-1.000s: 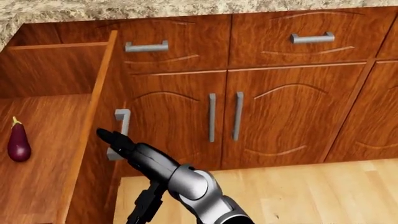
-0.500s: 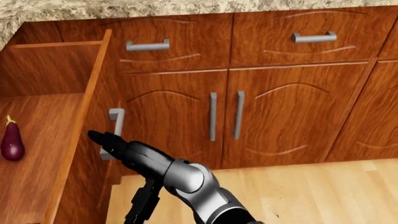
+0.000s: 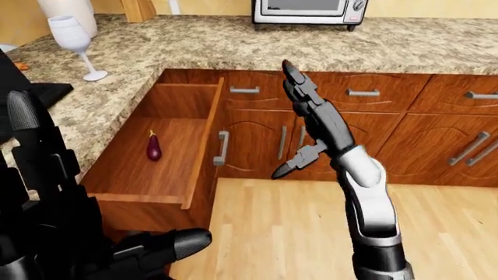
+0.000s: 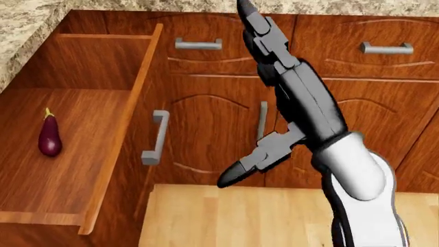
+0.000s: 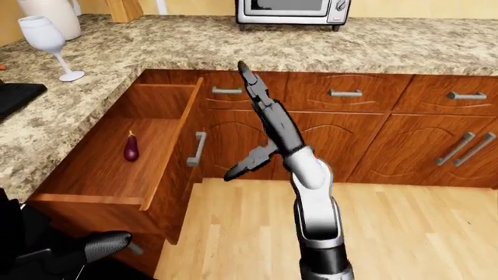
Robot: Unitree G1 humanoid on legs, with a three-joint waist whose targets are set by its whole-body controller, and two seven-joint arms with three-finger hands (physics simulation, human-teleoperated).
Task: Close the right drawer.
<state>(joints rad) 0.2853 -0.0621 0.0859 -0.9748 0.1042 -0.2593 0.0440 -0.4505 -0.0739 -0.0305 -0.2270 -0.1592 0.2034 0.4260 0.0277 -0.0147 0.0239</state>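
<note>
Counter (image 3: pixel 233 46) of speckled stone ran across the top of both eye views and bent down the left side, its far-left stretch cut by the frame edge. Cabinets (image 3: pixel 404 134) of reddish wood filled the wall under the counter, with a plank floor (image 3: pixel 272 233) below them; the doors at the right edge were cropped.

Under the counter's corner the drawer (image 4: pixel 82 128) stood pulled well out, its front panel seen edge-on and its handle (image 4: pixel 155 138) facing the cabinets. Its near end ran out of the head view at the bottom. An eggplant (image 4: pixel 49 138) lay on the drawer's floor, apart from the walls.

The right hand (image 4: pixel 264 87) was raised below the counter edge, in line with the cabinet doors and clear of the drawer. Its fingers (image 4: pixel 264 33) were stretched straight up and the thumb (image 4: pixel 257 159) stuck out low and leftward, so the hand was spread wide and held nothing. Its fingertip was cut by the top of the head view.

The left hand (image 3: pixel 54 233) loomed dark and very close at the bottom left of the left-eye view, below the counter and largely cut off; one finger rose upright and another lay across, spread and holding nothing.

On the counter, a toaster oven (image 3: pixel 309 11) was cropped at the top, and a wine glass (image 3: pixel 74 41) stood near a pale vessel (image 3: pixel 66 11) of which only the lower part showed.
</note>
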